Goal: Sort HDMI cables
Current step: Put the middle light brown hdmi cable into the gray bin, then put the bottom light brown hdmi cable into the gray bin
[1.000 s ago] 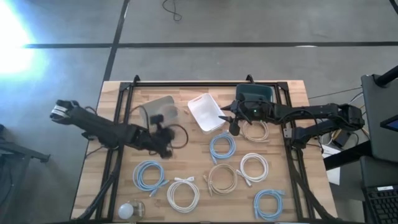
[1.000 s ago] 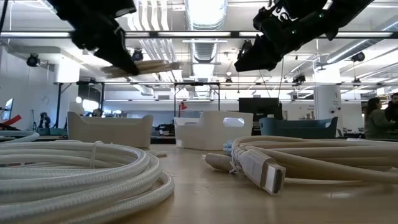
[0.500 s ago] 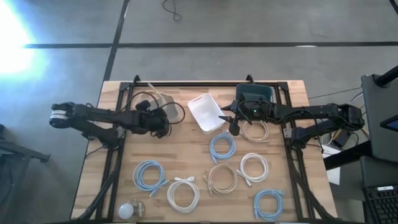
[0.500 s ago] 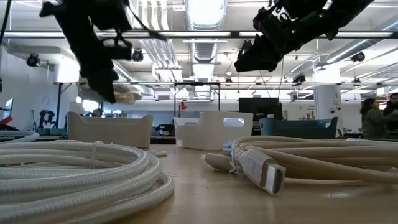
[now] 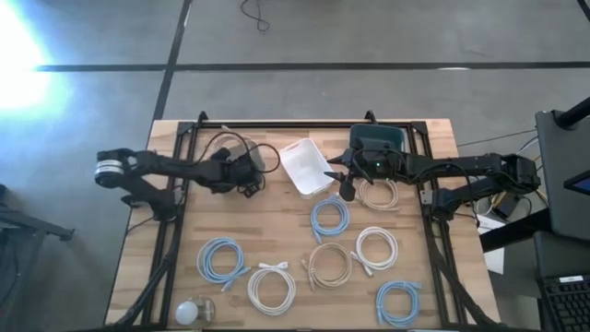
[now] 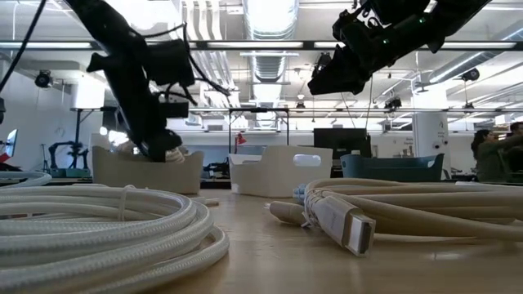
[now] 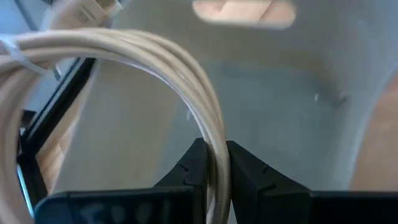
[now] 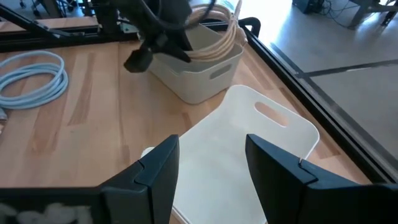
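My left gripper (image 5: 241, 171) is shut on a beige-tan HDMI coil (image 7: 124, 56) and reaches down into the beige bin (image 6: 147, 170) at the table's far left. The coil also shows in the low view (image 6: 166, 152) and the right wrist view (image 8: 214, 31). My right gripper (image 5: 343, 183) is open and empty. It hovers between the white bin (image 5: 304, 166) and the teal bin (image 5: 376, 138). Several more coils lie flat on the table: light blue (image 5: 329, 217), beige (image 5: 378, 194), white (image 5: 376, 247), beige (image 5: 329, 265), white (image 5: 272, 286), light blue (image 5: 224, 258). My left gripper pinches one side of the beige coil's loop, several strands together (image 7: 216, 163), between its two fingers. The fingers slant down into the bin and lie across the strands. The rest of the loop stands out beyond the fingers, above the beige bin's rim and out past its wall.
A further light blue coil (image 5: 398, 302) lies at the near right. A small white ball (image 5: 189, 312) lies at the near left corner. A black frame (image 5: 304, 124) runs along the table's far and side edges. Bare wood shows in the table's middle.
My left gripper has carried the beige coil from over the table's middle toward the far edge and down into the beige bin. The coil has gone from above the bin's rim to rim level. My right gripper has kept still.
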{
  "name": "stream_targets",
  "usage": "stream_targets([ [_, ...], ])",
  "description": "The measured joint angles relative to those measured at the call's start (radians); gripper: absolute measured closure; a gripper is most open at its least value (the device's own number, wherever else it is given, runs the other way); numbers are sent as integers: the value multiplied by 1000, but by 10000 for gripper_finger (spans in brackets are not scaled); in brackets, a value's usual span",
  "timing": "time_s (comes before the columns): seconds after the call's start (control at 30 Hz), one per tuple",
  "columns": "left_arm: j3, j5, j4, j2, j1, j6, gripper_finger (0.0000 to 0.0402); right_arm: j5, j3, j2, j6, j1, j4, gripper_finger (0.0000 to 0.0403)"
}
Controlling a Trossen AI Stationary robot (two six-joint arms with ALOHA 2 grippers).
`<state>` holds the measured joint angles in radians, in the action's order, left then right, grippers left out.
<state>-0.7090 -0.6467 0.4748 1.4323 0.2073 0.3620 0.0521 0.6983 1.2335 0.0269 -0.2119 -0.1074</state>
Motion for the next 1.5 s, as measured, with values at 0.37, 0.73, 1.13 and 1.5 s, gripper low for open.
stream_targets([
  [0.37, 0, -5, -27, 48, 3, 3, 277, 0, 0, 0, -1, 0, 0, 220],
  [0.73, 1, 16, -26, -98, -1, -107, 242, 0, -1, 0, 84, 2, 2, 220],
  [1.13, -2, 85, -48, -140, -2, -150, 241, -3, -1, 1, 158, 131, 94, 220],
  [1.5, -134, 162, -89, -204, -53, -365, 241, 0, -1, 93, 334, 411, 66, 220],
])
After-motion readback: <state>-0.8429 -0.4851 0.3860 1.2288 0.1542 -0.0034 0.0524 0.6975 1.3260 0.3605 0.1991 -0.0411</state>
